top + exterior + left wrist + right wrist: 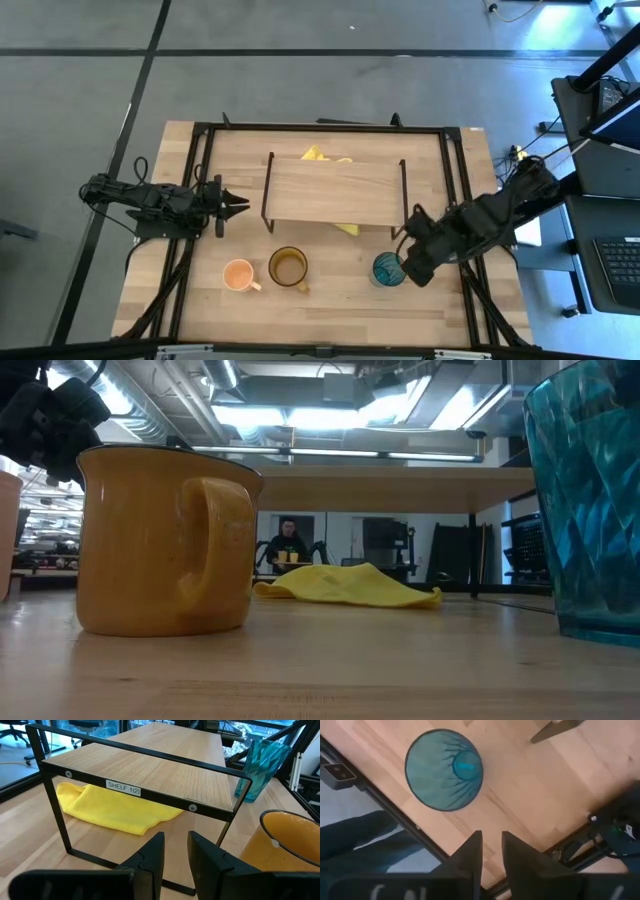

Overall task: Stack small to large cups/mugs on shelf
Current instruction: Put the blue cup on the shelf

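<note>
The shelf [335, 190] is a light-wood board on black wire legs in the middle of the table. In front of it stand a small orange mug [238, 275], an amber mug [288, 267] and a teal ribbed tumbler [386, 268], each on its base. My left gripper [243, 206] is slightly open and empty, level, left of the shelf and pointing at it. My right gripper [491, 845] is slightly open and empty above the table, just right of the tumbler [444, 769], looking down into it. The amber mug [165, 540] and tumbler [590, 500] fill the low view.
A yellow cloth [110, 807] lies on the table under the shelf and sticks out behind it [318, 154]. Black frame rails [200, 160] run along the table's sides. A person [288, 545] sits far off in the room.
</note>
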Robot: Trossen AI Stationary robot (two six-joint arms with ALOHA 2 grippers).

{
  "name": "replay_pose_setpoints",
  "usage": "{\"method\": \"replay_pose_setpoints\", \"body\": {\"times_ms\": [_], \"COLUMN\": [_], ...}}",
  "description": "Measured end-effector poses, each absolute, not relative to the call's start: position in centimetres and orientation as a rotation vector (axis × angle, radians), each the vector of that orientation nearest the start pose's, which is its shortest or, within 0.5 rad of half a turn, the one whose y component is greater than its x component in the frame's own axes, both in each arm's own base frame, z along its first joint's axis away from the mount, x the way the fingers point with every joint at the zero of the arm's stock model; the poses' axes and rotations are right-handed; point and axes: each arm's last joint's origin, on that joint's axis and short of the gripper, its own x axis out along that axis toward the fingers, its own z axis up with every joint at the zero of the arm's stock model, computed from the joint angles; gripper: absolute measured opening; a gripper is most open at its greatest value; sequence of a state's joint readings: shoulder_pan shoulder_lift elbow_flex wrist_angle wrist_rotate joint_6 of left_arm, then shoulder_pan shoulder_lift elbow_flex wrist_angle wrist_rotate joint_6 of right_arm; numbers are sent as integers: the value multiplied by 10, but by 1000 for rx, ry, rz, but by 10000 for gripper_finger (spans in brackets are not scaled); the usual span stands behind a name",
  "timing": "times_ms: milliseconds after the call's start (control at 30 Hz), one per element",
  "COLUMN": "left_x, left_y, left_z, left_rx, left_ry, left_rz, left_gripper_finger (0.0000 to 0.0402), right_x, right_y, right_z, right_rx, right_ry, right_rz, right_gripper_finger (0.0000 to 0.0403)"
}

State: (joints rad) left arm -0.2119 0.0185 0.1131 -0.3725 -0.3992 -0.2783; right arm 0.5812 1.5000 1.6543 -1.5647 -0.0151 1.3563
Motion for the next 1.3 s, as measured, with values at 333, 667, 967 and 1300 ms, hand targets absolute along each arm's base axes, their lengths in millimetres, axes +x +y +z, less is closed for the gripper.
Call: {"method": "replay_pose_setpoints", "body": {"times_ms": [333,667,967,1300], "left_x": [86,86,86,86], "left_y": [-7,-7,-7,-7], "left_z": [165,165,165,165], "left_rx": [-192,-192,-192,-192], "left_ry": [237,237,237,237], "left_rz": [221,222,221,221], "left_gripper_finger": [79,79,79,79], "right_x": [232,250,259,265], "right_y": [147,157,163,165], "right_z": [355,326,309,301], "right_rx": [738,678,632,624], "right_ry": [1309,1329,1376,1393], "right_rz": [-547,-690,-739,-758], "right_gripper_finger": [169,183,178,181]}}
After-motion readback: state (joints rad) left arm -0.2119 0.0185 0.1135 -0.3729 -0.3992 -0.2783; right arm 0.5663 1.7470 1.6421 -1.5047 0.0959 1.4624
